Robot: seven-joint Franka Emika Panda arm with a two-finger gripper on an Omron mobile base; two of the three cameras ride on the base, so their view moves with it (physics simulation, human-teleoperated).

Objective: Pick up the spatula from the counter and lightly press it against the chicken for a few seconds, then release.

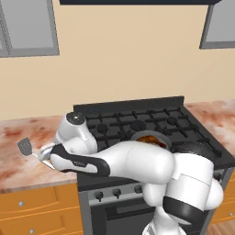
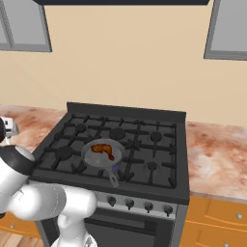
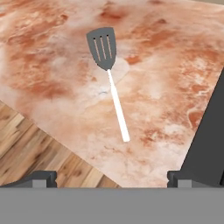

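One spatula (image 3: 113,89) for you, lying on the counter (image 3: 166,65), with three slots (image 3: 103,47) in its blade. One stove (image 2: 164,155), and on it you've got one pan (image 2: 91,159), at about seven o'clock from the cooktop's middle, with one piece of chicken (image 2: 102,149) in it. You can count five bare burners (image 2: 155,137) around it. Four knobs (image 2: 148,206) show along the stove's front, at six o'clock. Two wall cabinets (image 2: 227,29) up top, at ten and two. Two stretches of counter, at nine and three.
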